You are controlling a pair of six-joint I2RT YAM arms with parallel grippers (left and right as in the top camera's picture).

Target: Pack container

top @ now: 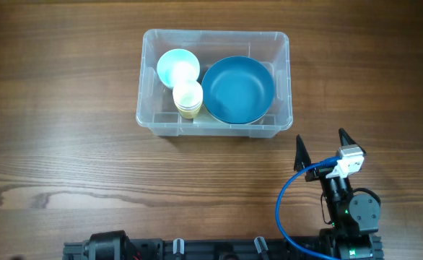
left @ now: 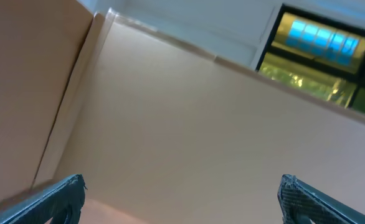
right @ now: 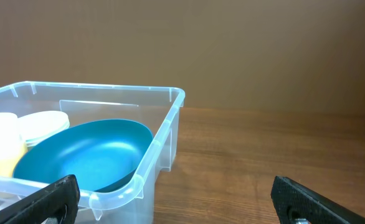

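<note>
The container (top: 284,79) is a clear plastic bin standing at the table's far middle. Inside it are a large blue bowl (top: 238,90), a small pale blue bowl (top: 177,66) and a stack of yellowish cups (top: 188,97). My right gripper (top: 320,139) is open and empty, on the near right side of the container and apart from it. In the right wrist view the right gripper (right: 174,182) faces the container's corner (right: 164,124), with the blue bowl (right: 89,152) and the cups (right: 2,149) inside. My left gripper (left: 181,182) is open, empty and points up at a beige wall.
The left arm's base (top: 107,245) sits at the near left edge, and the right arm's base (top: 352,217) with its blue cable (top: 284,206) sits at the near right. Bare wooden table (top: 67,144) surrounds the container.
</note>
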